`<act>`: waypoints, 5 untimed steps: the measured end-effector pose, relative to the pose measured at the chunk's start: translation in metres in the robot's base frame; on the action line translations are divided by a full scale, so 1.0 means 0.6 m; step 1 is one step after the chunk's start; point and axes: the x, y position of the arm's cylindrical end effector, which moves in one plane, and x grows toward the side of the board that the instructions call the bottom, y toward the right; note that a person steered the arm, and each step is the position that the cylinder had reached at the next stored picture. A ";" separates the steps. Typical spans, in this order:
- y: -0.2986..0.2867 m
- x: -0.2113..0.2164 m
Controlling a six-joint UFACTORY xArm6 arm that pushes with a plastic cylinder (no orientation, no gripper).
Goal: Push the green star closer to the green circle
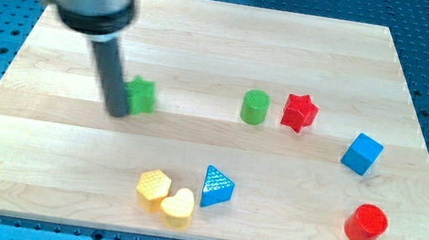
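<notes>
The green star (142,96) lies on the wooden board (223,62), left of centre. The green circle (255,107), a short cylinder, stands at the middle of the board, well to the right of the star. My tip (116,111) is at the star's left edge, touching it or nearly so. The rod rises from there toward the view's top left, where it joins the wide blurred arm end.
A red star (299,112) sits right beside the green circle. A blue cube (361,153) and a red cylinder (366,224) are at the right. A yellow hexagon (153,186), a yellow heart (178,206) and a blue triangle (216,187) lie near the bottom.
</notes>
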 end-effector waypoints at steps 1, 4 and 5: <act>0.090 -0.002; -0.031 -0.077; 0.042 -0.080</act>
